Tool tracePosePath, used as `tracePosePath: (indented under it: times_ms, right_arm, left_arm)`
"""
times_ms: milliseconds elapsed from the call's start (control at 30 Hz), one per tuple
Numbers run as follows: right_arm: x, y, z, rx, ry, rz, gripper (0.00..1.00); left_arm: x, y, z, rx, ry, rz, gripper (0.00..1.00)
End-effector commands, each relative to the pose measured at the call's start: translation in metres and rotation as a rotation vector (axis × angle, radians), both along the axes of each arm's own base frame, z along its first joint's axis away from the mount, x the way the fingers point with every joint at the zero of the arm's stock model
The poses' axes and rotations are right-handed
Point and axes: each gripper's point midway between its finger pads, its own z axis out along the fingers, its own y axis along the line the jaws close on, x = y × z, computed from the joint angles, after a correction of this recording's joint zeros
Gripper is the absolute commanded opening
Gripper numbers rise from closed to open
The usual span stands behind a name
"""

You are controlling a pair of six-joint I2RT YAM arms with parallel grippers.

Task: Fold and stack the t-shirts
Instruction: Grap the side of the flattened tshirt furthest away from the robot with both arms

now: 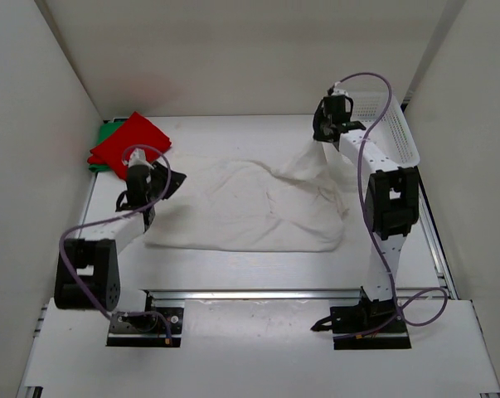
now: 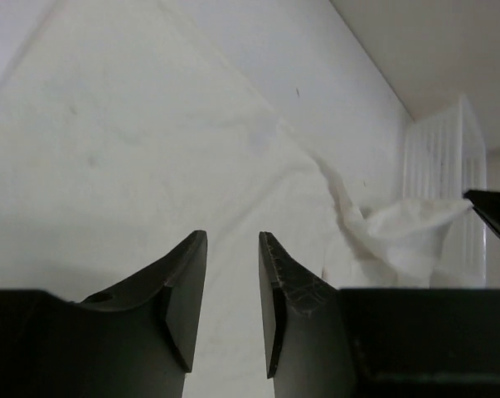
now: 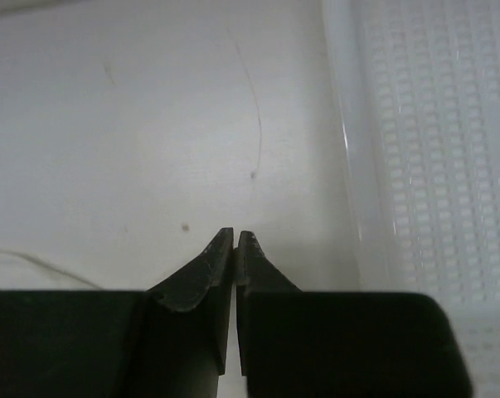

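Starting close in: our left gripper (image 2: 233, 240) is released, its fingers spread apart and gripping nothing. The white t-shirt (image 1: 250, 211) lies spread right under and ahead of those fingers. It covers the middle of the table (image 1: 233, 269), rumpled and unfolded.

Further out, our right gripper (image 3: 235, 239) is clenched, with the two tips pressed almost together. On its own wrist cam we can't see any cloth between the tips. The top view and the left wrist cam both show one corner of the white shirt pulled up into a peak that ends right at those fingers, so it's pinching that corner up off the table.

Just to the right of the right fingers is the white mesh basket (image 1: 390, 124), close by; we can't tell if they touch.

Way behind the left fingers, in the far left corner, the red t-shirt (image 1: 133, 137) lies on top of the green t-shirt (image 1: 107, 133). Only an edge of the green one peeks out. The red one is right next to the white one.
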Motion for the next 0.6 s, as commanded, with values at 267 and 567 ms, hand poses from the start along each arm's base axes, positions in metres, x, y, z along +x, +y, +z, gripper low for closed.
tracePosePath:
  times_ms: [267, 567]
  right_arm:
    - [0.047, 0.033, 0.046, 0.041, -0.125, 0.116, 0.00]
    - [0.023, 0.042, 0.036, 0.158, -0.121, 0.180, 0.01]
  left_arm:
    - [0.121, 0.077, -0.058, 0.280, 0.289, 0.135, 0.42]
    - [0.176, 0.097, -0.064, 0.496, 0.371, 0.098, 0.48]
